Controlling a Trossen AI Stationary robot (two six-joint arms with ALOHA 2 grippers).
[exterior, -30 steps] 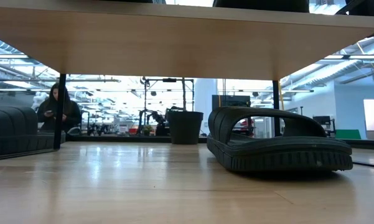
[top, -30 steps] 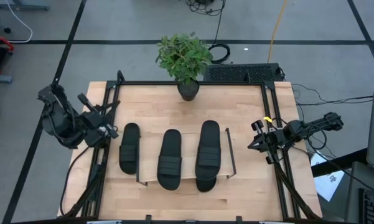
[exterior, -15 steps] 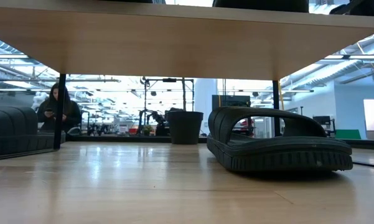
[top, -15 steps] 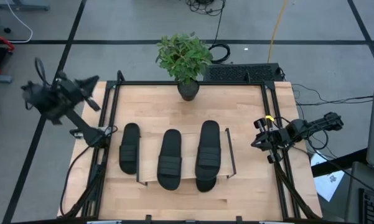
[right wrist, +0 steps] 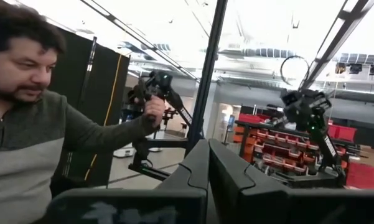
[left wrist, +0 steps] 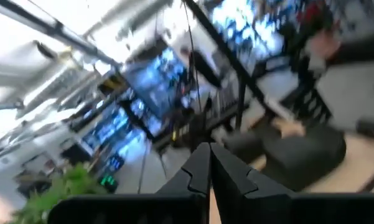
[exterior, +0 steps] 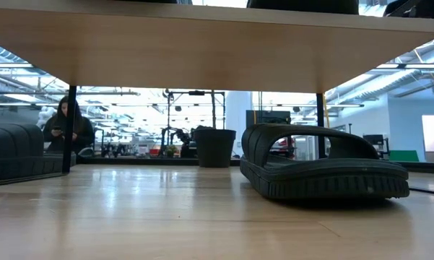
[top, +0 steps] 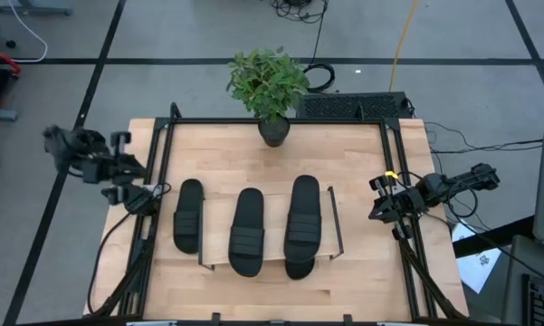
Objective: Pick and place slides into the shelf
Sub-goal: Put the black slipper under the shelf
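From above, three black slides show, lying lengthwise from near to far. The middle slide (top: 247, 231) and the right slide (top: 303, 217) lie sole-down on the shelf's light wood board (top: 273, 255). The left slide (top: 189, 215) (exterior: 14, 150) rests on the table just outside the shelf's left wire frame. A fourth slide (exterior: 321, 162) sits on the table under the board. My left gripper (top: 125, 170) (left wrist: 205, 163) hangs shut over the table's left edge. My right gripper (top: 377, 205) (right wrist: 206, 157) waits shut at the right edge. Neither holds anything.
A potted plant (top: 270, 86) stands at the middle of the table's far edge, its dark pot (exterior: 215, 147) seen behind the shelf. Black frame rails (top: 163, 154) run along the table's sides. A person (right wrist: 31, 124) shows beyond the table, another (exterior: 66, 126) farther off.
My left arm has swung up and away from the left slide toward the table's left and far side, turning as it went, then dropped a little; it now hangs over the left edge. The slides and shelf have stayed put.
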